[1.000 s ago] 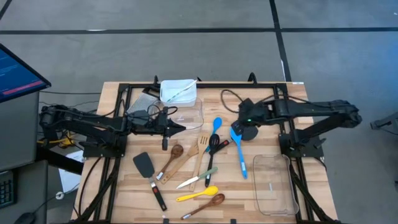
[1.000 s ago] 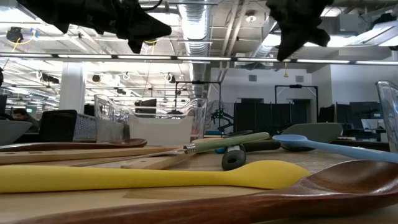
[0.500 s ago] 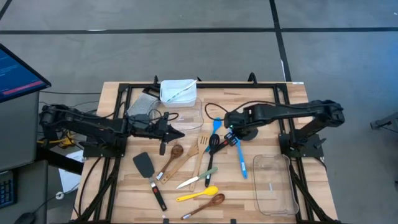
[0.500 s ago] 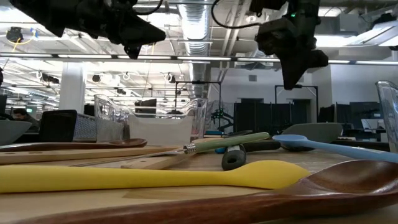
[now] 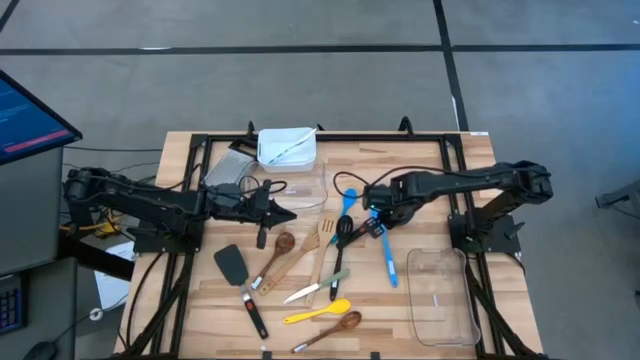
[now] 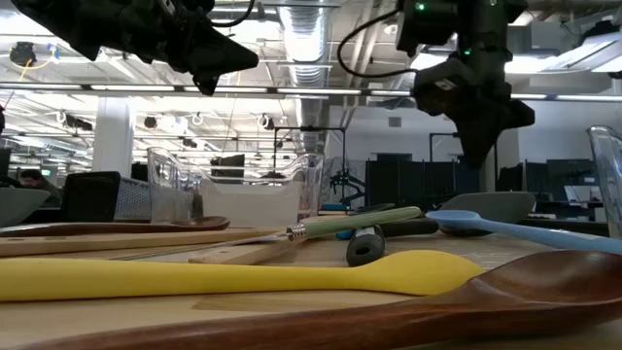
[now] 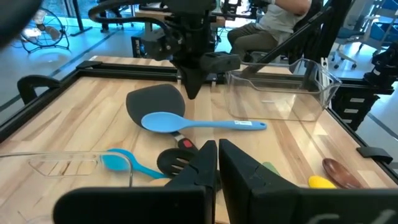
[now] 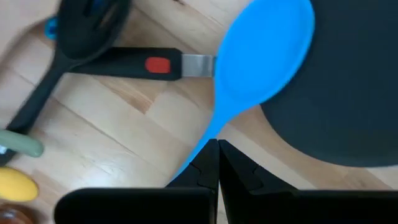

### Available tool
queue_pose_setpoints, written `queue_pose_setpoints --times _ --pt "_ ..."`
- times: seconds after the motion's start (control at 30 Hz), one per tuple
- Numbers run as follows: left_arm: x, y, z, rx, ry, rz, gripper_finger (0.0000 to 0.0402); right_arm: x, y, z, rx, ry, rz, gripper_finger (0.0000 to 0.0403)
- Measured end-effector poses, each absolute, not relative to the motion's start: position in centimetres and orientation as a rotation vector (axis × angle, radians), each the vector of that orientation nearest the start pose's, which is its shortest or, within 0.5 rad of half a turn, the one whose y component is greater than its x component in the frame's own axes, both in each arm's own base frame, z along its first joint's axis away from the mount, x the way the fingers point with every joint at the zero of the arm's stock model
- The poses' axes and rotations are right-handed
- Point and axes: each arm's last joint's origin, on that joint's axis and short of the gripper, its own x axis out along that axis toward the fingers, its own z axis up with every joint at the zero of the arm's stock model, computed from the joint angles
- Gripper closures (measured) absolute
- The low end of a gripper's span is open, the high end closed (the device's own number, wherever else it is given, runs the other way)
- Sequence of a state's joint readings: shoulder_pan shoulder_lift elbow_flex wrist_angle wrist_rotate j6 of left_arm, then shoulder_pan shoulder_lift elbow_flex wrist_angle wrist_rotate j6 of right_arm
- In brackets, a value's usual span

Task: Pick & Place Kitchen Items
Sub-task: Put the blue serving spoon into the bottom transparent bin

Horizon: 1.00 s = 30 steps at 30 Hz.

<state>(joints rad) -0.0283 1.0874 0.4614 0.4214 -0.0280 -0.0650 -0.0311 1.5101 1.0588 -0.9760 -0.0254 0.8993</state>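
Two grippers hang above the tabletop point(image 5: 420, 165), and neither has picked anything up yet. On the left, the left gripper point(image 5: 288, 211) hovers over the clear tub point(image 5: 300, 185) beside the white bowl point(image 5: 287, 146), its fingers point(image 7: 205, 163) pressed together and empty, apparently waiting. Below it lies the spread of utensils, all loose on the wood: the black spatula point(image 5: 238, 277), a wooden spoon point(image 5: 276, 255), a wooden slotted turner point(image 5: 322, 240), a green-handled knife point(image 5: 318, 287), the yellow spoon point(image 5: 316, 313) and a dark wooden spoon point(image 5: 330, 330) nearest the front edge. In the middle sit a small blue spoon point(image 5: 347, 203) and a black slotted spoon point(image 5: 341, 245). Further right, the right gripper point(image 5: 373, 213) is poised directly over the bowl end of the long blue spoon point(image 8: 261, 56), which rests partly on a black spatula head point(image 8: 336, 93); its fingers point(image 8: 208, 163) are closed tight with nothing between them, pointing down at the neck of that spoon. Farthest right stands an empty clear tub point(image 5: 440, 295), the likely drop spot. I judge the step in hand to be the approach to the blue spoon. The next move calls for spreading the fingers before descending, then straddling the narrow handle just behind the bowl, square across it, so the smooth silicone does not twist out as it lifts clear of the spatula underneath.
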Motion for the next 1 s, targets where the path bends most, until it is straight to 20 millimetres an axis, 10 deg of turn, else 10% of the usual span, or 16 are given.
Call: queue_pose_setpoints --times 1.0 --pt "22.6 -0.5 22.3 -0.059 0.202 0.008 0.0399 26.6 0.4 21.9 0.754 1.315 -0.613 0.0155"
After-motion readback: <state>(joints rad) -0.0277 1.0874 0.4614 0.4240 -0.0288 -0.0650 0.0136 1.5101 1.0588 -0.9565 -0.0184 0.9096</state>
